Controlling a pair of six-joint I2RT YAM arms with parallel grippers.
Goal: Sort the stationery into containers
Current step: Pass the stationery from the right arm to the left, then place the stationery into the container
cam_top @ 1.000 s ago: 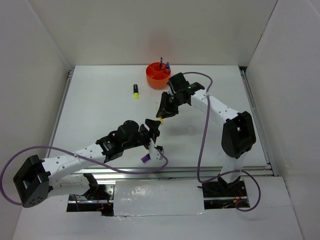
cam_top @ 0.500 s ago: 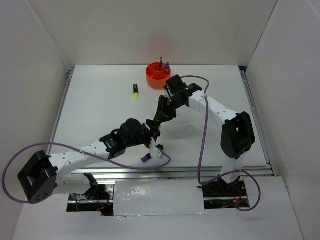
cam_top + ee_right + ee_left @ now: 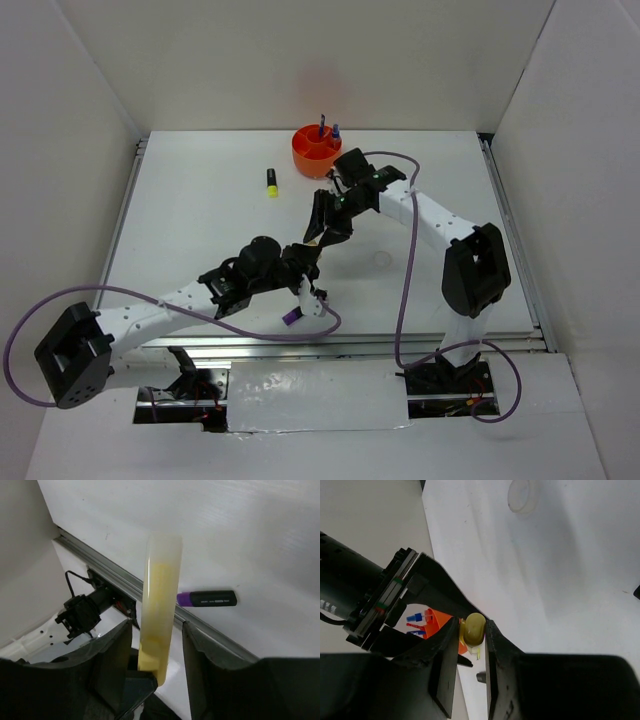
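The pale yellow stick (image 3: 160, 595) hangs in mid-air between my two grippers. My left gripper (image 3: 471, 626) is shut on one end of the stick (image 3: 473, 629). My right gripper (image 3: 157, 625) is open, with its jaws on either side of the stick and gaps showing. The grippers meet at table centre, left (image 3: 307, 254) and right (image 3: 323, 230). The orange organiser (image 3: 315, 150) stands at the far edge and holds the blue pen (image 3: 322, 127) and the blue-capped bottle (image 3: 336, 130). The yellow highlighter (image 3: 271, 181), the purple highlighter (image 3: 291, 317) and the tape ring (image 3: 381, 259) lie on the table.
The purple highlighter (image 3: 207, 598) lies close to the table's metal front rail (image 3: 100, 565). The tape ring (image 3: 522, 495) lies to the right of the grippers. White walls enclose the table on three sides. A purple cable (image 3: 330, 322) loops near the purple highlighter.
My left arm has closed its gripper beside the right gripper and its jaws are now at the stick. The right gripper has shifted slightly left. The loose items have not moved.
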